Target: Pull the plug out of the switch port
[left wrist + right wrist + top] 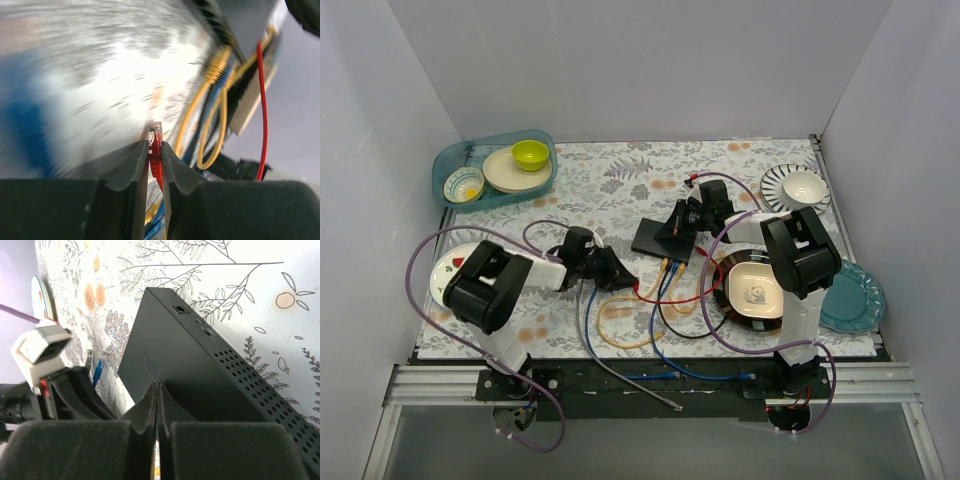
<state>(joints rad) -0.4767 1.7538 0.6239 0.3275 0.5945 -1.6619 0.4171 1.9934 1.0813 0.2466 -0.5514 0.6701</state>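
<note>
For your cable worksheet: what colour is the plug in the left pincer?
Red plug, best seen in the left wrist view.

robot lab: white walls (620, 70) rnd table (620, 180)

Teal tray (453, 153) far left holds green bowl (530, 154); panda plate (756, 292) beside teal plate (856, 300).

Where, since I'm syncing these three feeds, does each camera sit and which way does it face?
Top external: above and behind the arms, looking down on the table; both arms show.
Left wrist: on the left arm, looking along the left gripper, shut on the red plug, towards the yellow cables.
Right wrist: on the right arm, looking along the shut right gripper at the switch.
Shared: top external and right wrist both show the switch.
</note>
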